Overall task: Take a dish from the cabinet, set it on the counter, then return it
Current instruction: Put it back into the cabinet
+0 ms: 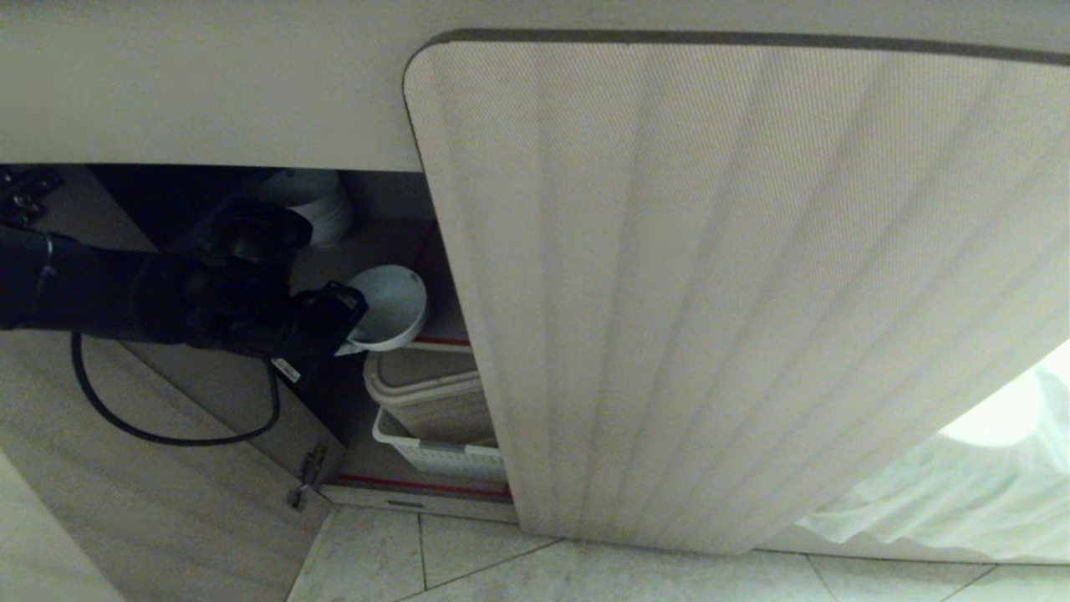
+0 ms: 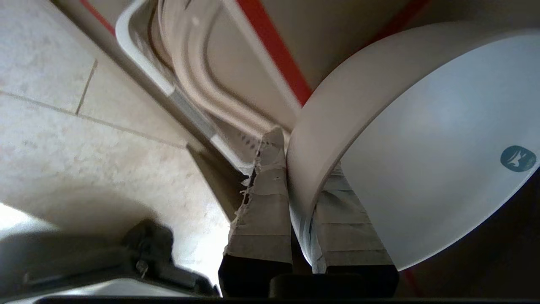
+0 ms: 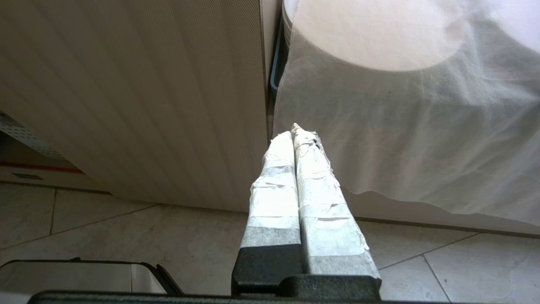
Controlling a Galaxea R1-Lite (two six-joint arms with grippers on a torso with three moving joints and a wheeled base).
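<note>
The dish [image 1: 391, 303], a small white bowl, hangs tilted at the open front of the cabinet [image 1: 380, 242], just above the red-edged shelf. My left gripper [image 1: 349, 334] reaches in from the left and is shut on the dish's near rim. In the left wrist view the taped fingers [image 2: 270, 198] pinch the wall of the dish [image 2: 422, 147], one outside and one inside; a small teal sticker sits inside it. The counter [image 1: 209, 92] runs across the top. My right gripper [image 3: 295, 133] is shut and empty, low beside the fluted door [image 3: 126, 97].
The shut fluted door [image 1: 719, 293] fills the middle and right. Below the dish a white perforated basket [image 1: 435, 451] holds a beige container [image 1: 422, 389]. More white ware [image 1: 313, 201] stands deeper on the shelf. The open left door [image 1: 167, 468] hangs low left; a white cloth [image 3: 400, 126] drapes at the right.
</note>
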